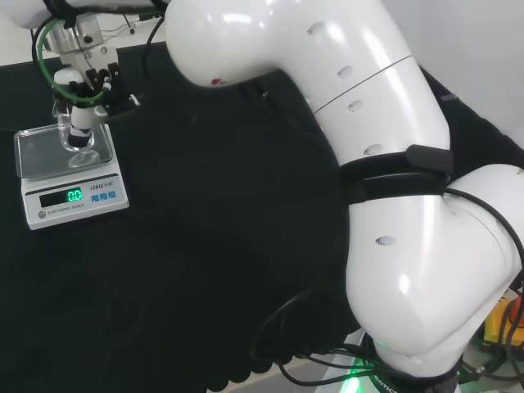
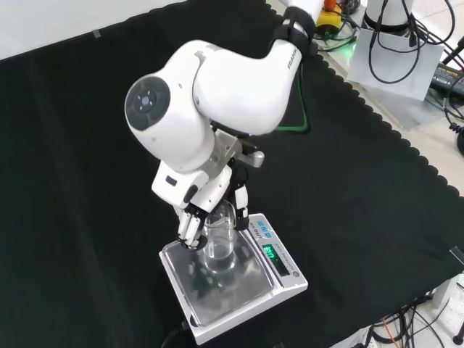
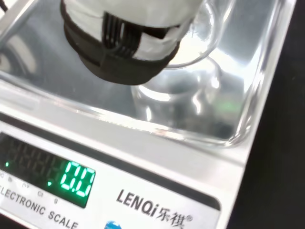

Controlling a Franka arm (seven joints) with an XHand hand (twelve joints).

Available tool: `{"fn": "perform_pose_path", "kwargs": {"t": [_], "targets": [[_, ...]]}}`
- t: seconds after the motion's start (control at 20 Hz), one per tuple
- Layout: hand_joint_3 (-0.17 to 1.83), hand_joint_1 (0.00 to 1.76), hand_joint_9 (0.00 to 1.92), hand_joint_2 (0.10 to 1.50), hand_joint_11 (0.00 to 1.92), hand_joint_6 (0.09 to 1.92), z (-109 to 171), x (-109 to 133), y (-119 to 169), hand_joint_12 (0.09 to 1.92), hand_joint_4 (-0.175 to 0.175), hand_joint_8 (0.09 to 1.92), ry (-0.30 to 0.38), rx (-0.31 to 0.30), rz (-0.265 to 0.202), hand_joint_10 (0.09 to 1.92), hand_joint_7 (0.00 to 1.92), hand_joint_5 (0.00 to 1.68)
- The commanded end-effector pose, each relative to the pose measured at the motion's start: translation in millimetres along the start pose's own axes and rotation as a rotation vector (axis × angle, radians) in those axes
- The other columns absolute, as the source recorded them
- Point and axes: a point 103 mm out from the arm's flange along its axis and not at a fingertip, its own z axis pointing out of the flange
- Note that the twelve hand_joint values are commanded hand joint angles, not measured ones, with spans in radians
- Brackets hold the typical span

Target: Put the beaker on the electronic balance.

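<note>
— Where's the beaker (image 2: 219,235)?

— Upright over the steel pan of the electronic balance (image 2: 239,286), near the front view's bottom edge (black cloth (image 2: 377,188) all round).

— And the hand (image 2: 206,206)?

— Fingers curled round the beaker from above, grasping it.

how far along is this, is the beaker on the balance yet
Nearly done. The beaker is over the pan of the balance, at or just above its surface; whether it rests there cannot be told. The hand has fingers curled round it. Left: set it down if needed, let go and lift away.
</note>
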Motion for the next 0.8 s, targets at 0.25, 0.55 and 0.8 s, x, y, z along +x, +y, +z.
{"fn": "perform_pose_path", "kwargs": {"t": [0.25,0.55,0.8], "targets": [[0.61,1.15,1.05,0.92,1.24,1.38,18,5,4,0.85,-0.046,1.49,0.003,0.056,-0.021,1.20,0.78,0.81],[0.67,0.87,0.80,0.52,0.75,0.29,5,-10,-12,1.23,-0.036,1.18,-0.003,0.008,-0.031,0.96,0.37,0.06],[0.33,0.65,0.43,0.57,0.22,0.09,-12,-3,-14,1.51,0.000,0.91,0.018,-0.075,-0.032,0.89,0.06,0.00]]}}
